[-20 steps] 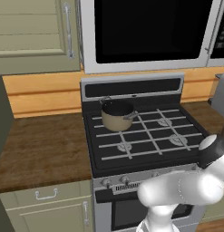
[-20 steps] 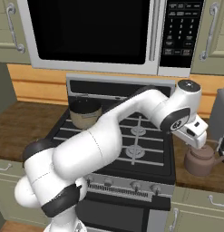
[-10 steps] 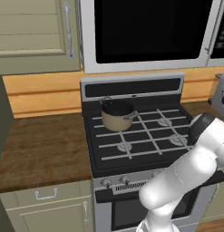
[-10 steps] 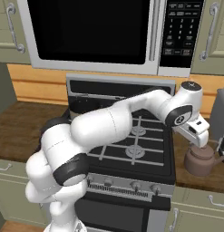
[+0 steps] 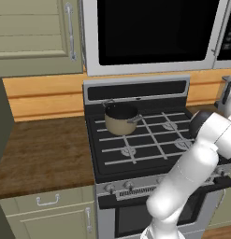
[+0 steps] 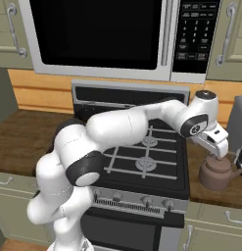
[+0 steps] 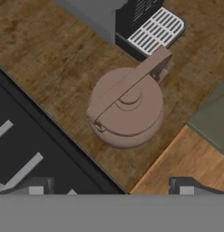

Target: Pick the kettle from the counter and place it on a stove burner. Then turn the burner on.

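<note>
Fingers (image 7: 186, 186) spread wide, high above the kettle (image 7: 127, 106).

Both dark tips of the gripper (image 6: 216, 151) stand far apart and hold nothing. It hangs over the kettle, not touching it. The kettle sits on the brown counter (image 7: 54, 68), to the right of the stove (image 5: 149, 140) and close to its edge. A flat handle (image 7: 131, 84) runs across the top of the kettle, over a small round knob. That handle looks like the best place to grab, in the middle, with one finger on each side. I think the kettle is hard and smooth, so it could slip or swing if held off to one end. It may be a bit heavy too. A tan pot (image 5: 120, 118) already sits on the back left burner, so the other burners are free.
</note>
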You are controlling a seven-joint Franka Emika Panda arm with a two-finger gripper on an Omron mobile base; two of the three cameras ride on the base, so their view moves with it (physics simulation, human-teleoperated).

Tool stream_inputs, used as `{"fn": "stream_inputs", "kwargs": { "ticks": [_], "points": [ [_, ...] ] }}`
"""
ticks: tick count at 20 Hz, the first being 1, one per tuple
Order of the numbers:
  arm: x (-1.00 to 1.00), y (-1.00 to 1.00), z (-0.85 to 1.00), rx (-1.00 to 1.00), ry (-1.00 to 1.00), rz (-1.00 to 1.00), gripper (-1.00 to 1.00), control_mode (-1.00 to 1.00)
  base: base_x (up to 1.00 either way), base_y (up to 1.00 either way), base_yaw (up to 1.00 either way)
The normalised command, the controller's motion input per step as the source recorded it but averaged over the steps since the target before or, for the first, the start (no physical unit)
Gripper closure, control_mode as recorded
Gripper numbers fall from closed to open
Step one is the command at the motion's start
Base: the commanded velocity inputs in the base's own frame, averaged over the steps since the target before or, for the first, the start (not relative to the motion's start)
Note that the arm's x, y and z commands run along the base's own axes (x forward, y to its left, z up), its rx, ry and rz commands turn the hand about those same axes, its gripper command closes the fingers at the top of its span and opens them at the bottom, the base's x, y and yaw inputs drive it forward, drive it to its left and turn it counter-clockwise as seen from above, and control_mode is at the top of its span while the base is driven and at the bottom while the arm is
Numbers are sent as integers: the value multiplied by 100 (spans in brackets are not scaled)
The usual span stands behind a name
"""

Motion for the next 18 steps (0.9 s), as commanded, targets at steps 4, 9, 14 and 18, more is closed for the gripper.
{"fn": "stream_inputs", "kwargs": {
  "ticks": [4, 9, 14, 18],
  "points": [
    [21, -29, 0, 0, 0, 0, -100, -100, 0, 0, 0],
    [18, -18, 0, 0, 0, 0, -100, -100, 0, 0, 0],
    [15, -6, -11, 0, 2, 0, -100, -100, 0, 0, 0],
    [13, 0, -29, -1, 1, -5, -100, -100, 0, 0, 0]
  ]
}}
